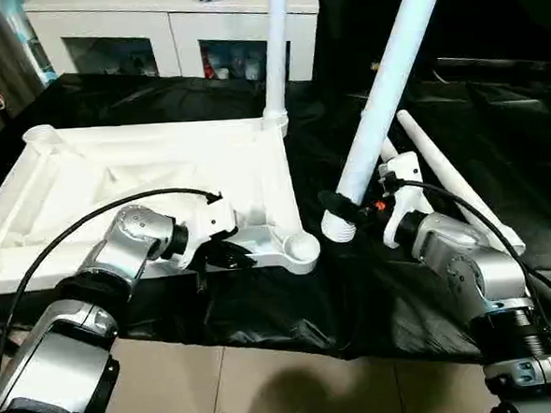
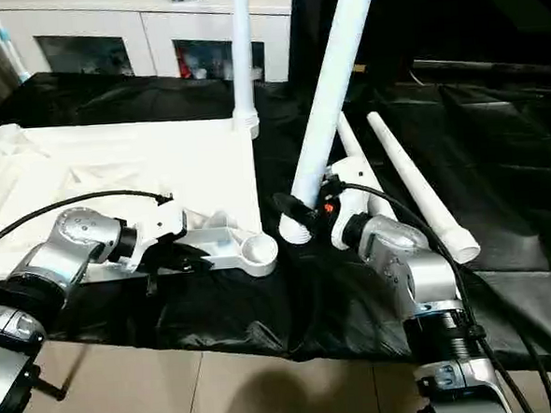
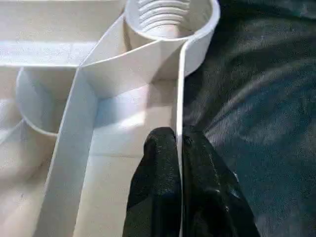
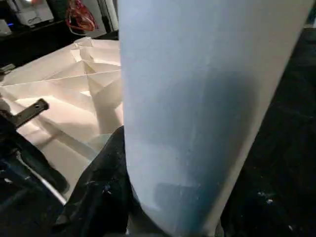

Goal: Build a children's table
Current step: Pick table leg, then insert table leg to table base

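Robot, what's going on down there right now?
Left gripper pinched on tabletop rim by near corner socket. Right gripper holds leg, tilted, beside socket. One leg already in. Nothing blocking.

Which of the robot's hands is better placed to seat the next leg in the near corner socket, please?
The right. Its hand already grips a leg near the threaded end, hovering just beside the open socket. The left hand is pinched on the tabletop's rim, so it seems better used as the brace.

Two legs [image 1: 456, 181] lie right of the tabletop [image 1: 143, 177].
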Motion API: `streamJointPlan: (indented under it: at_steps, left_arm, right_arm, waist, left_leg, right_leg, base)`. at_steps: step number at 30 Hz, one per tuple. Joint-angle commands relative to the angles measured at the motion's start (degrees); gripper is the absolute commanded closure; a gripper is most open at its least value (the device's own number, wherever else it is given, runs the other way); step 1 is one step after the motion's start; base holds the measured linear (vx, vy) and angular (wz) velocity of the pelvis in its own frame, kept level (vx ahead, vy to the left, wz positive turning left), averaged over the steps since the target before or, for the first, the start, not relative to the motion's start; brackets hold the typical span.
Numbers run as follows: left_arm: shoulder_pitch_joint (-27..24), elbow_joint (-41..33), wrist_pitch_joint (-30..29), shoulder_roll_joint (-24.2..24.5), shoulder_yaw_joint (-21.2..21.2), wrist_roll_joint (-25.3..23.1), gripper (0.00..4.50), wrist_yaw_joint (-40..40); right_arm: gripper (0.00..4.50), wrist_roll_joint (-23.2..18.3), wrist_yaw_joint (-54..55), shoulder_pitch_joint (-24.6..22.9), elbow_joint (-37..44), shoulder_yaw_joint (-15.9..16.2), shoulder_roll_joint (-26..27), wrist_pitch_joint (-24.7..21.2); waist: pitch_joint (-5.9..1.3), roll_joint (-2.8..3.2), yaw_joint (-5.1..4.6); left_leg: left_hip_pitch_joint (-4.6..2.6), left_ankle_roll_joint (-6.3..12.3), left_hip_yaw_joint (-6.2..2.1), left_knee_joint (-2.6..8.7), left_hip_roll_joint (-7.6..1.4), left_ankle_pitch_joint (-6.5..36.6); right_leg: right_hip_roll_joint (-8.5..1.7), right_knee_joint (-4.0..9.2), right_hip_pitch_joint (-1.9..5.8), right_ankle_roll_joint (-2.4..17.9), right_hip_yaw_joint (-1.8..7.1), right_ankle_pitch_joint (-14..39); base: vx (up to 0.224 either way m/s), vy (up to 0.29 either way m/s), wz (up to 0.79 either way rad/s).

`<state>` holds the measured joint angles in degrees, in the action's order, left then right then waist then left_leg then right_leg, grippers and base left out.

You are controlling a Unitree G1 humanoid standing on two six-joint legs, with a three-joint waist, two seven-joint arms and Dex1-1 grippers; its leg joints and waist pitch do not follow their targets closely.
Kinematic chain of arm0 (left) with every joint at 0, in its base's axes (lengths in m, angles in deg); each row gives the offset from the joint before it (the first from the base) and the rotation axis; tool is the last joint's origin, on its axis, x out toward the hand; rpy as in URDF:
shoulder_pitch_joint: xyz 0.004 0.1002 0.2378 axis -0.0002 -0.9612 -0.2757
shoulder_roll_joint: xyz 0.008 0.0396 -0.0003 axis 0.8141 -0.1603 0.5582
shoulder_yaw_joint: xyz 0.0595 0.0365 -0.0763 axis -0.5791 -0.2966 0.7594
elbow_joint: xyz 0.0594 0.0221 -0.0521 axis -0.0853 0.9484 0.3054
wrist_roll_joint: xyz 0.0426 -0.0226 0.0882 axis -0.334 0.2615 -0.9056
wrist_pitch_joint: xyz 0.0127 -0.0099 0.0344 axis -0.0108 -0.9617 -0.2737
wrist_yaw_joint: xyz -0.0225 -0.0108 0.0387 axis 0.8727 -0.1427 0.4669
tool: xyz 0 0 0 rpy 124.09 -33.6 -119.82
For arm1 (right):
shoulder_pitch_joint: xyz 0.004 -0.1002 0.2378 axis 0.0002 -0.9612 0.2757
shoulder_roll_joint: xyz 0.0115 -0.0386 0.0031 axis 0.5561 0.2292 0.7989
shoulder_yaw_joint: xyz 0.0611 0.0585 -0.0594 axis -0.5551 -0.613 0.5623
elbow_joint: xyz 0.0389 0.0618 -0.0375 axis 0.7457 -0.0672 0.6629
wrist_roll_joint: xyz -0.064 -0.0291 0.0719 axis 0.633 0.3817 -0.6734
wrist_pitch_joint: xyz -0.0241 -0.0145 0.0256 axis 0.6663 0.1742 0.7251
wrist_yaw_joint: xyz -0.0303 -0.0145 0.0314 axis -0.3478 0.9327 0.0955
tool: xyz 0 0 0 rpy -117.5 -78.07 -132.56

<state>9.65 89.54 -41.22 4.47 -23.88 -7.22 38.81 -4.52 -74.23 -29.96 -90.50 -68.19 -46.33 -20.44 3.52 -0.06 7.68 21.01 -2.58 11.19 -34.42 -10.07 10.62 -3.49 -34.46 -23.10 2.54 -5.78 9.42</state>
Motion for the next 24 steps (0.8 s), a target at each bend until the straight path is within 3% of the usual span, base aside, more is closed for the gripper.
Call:
streamJointPlan:
  at_steps: [1,4,6,13,24]
  left_arm:
    - [-0.61,-0.86,-1.74,-0.68,1.16,0.18,4.49,-1.55]
    - [-1.43,-4.23,-4.96,-3.86,1.84,1.25,4.5,-4.03]
    - [-1.78,-5.34,-6.22,-6.08,2.1,1.3,4.5,-6.48]
    - [-3.04,-6.1,-6.07,-9.78,2.05,0.02,4.5,-11.08]
    - [-4.1,-8.02,-7.99,-10.01,2.7,-0.62,4.5,-13.31]
  right_arm:
    - [2.6,-0.34,-1.77,0.79,1.18,0.88,-0.46,-0.71]
    - [2.6,-0.59,-4.48,0.97,2.1,2.39,-1.38,-1.75]
    - [2.6,0.25,-4.52,1.73,1.0,2.82,-1.72,-1.44]
    - [2.6,3.93,-3.59,4.97,-5.84,3.38,-2.26,1.74]
    - [2.6,4.26,-6.35,6.53,-9.87,4.72,-1.77,1.34]
  waist:
    - [-4.65,0.21,0.09]
    - [-4.62,0.3,0.2]
    - [-4.55,-0.05,0.32]
    - [-4.65,-0.14,0.43]
    - [-4.71,-0.04,0.41]
  left_leg:
    - [-0.8,0.72,-1.87,3.78,-3.76,8.31]
    - [-0.87,1.23,-1.85,3.65,-3.92,8.24]
    - [-0.82,1.49,-1.82,3.65,-3.76,8.22]
    - [-0.8,1.88,-1.77,3.56,-3.59,7.55]
    - [-0.74,2.84,-1.76,3.52,-3.62,7.46]
  right_leg:
    - [-6.51,3.87,3.48,8.5,3.84,13.48]
    - [-6.51,3.92,3.41,9.27,3.8,13.06]
    - [-6.45,4.12,3.42,8.84,3.77,14.33]
    - [-6.34,4.24,3.37,7.77,3.75,15.46]
    - [-6.29,4.36,3.27,7.18,3.63,16.85]
  base:
    - [0.0,0.0,0.0]
    - [0.0,0.0,0.0]
    - [0.0,0.0,0.0]
    - [0.0,0.0,0.0]
    - [0.0,0.0,0.0]
